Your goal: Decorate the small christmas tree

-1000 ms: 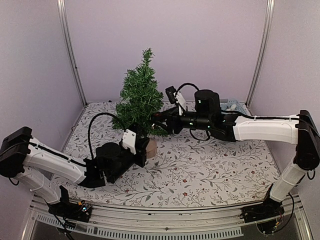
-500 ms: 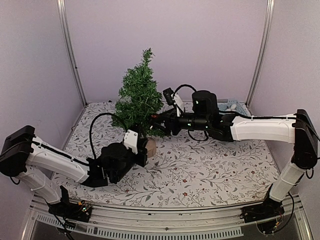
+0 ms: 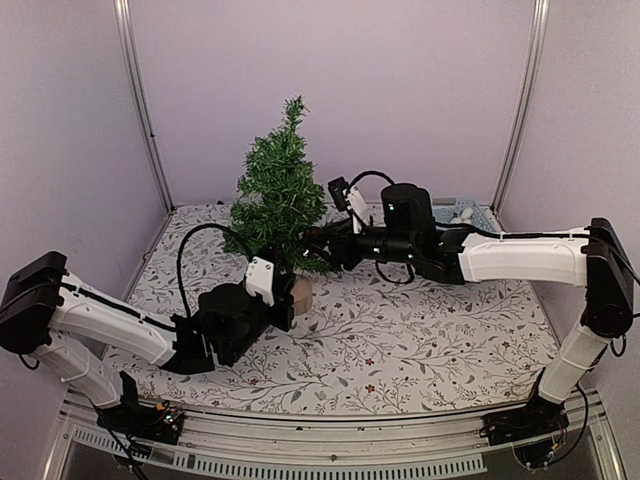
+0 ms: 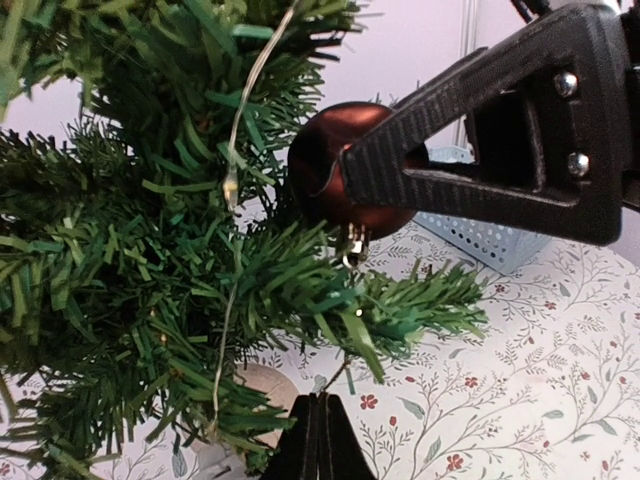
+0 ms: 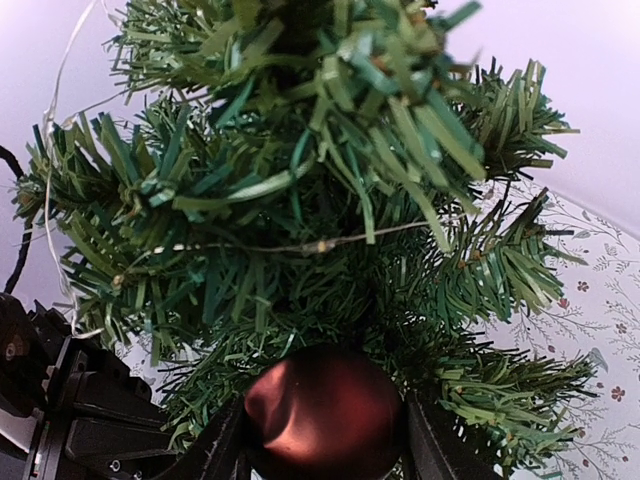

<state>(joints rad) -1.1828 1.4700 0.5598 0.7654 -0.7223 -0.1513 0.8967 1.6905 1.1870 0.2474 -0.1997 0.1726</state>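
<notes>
Small christmas tree (image 3: 278, 200): stands upright on the flower-patterned table (image 3: 420, 340), left of centre and towards the back wall. The top view shows it whole, from pointed tip to base. The wrist views show only bristly green branches up close (image 4: 130, 260) (image 5: 300, 150).
Right gripper (image 3: 312, 238): reaches in from the right, low on the tree's right side. Its fingers pinch a dark red bauble among the branches. The right wrist view shows a black finger on each side of the ball (image 5: 322, 440). The left wrist view shows one finger as a black triangle lying across it (image 4: 480, 170).
Left gripper (image 3: 288, 303): well above the table, close to the tree, fingers pressed together on nothing (image 4: 318, 440). I cannot tell whether it touches the tree.
Basket (image 3: 465, 213): pale blue, at the back right of the table, well apart from the tree. It also shows behind the ball in the left wrist view (image 4: 480, 235).
Wooden stump (image 3: 303, 293): round, pale, under the tree. The left wrist view shows it below the branches (image 4: 265, 385).
Dark red bauble (image 4: 320, 150): glossy, its metal cap at the bottom, touching a branch. The top view shows only a red speck.
Wire light string (image 4: 232, 150): thin, with tiny bulbs, draped through the branches (image 5: 300, 247). Only the wrist views show it.
</notes>
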